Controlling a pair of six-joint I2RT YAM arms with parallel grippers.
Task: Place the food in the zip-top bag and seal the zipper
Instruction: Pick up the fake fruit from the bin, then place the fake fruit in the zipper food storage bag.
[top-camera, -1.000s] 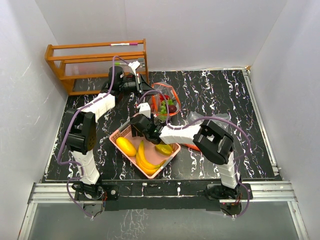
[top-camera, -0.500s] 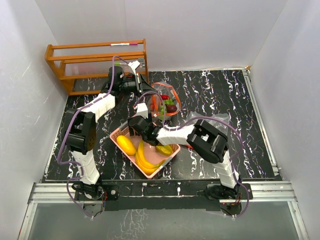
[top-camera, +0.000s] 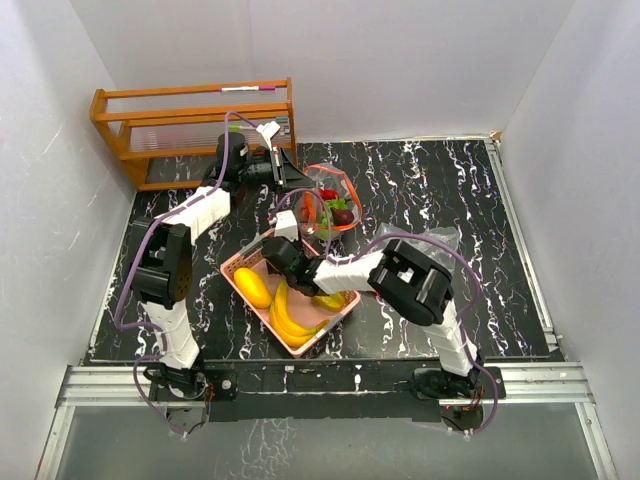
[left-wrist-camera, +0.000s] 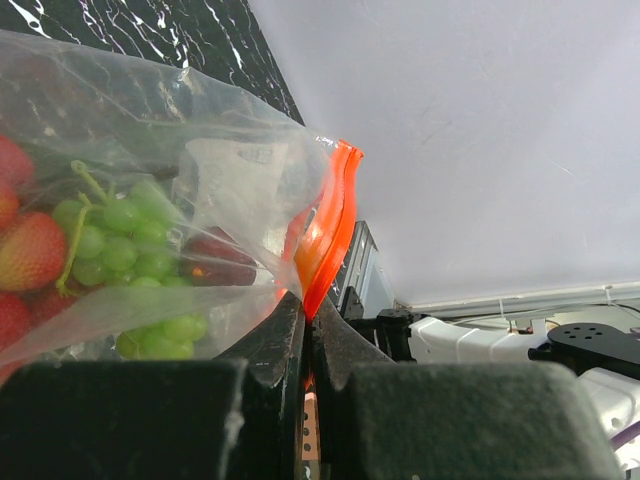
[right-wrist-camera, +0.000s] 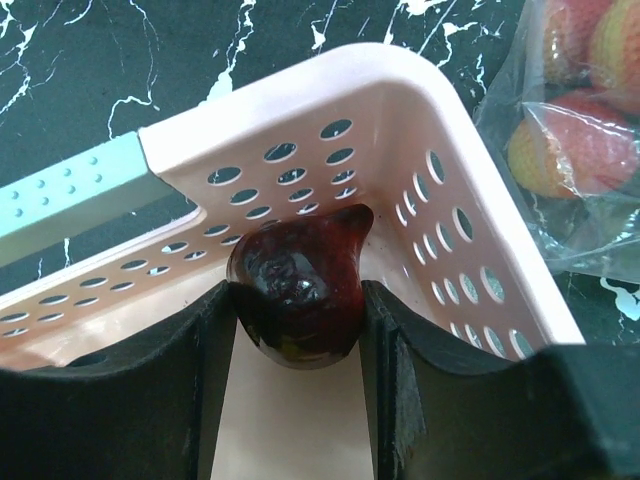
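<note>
Right end effector (right-wrist-camera: 297, 325), slid leftward since a second ago, pinches a dark red fruit (right-wrist-camera: 295, 270), possibly a plum, in the corner of the pink basket (right-wrist-camera: 400, 110). Left end effector (left-wrist-camera: 308, 335) stays pressed together on the orange rim of the bag (left-wrist-camera: 230, 170), grapes (left-wrist-camera: 130, 240) just beyond.

The top external camera is looking steeply down from above and behind the arm bases, covering the whole table (top-camera: 450, 190). The left wrist camera is looking at close range along the left gripper (left-wrist-camera: 305, 325), clamped on the zip-top bag (left-wrist-camera: 200, 190), toward a white wall (left-wrist-camera: 480, 130). The right wrist camera is looking down past the right gripper (right-wrist-camera: 297, 330), pinching a dark red fruit (right-wrist-camera: 300, 265), into the pink basket (right-wrist-camera: 330, 105) corner. All three views are sharing the bag; the overhead and right wrist views are sharing the basket.
</note>
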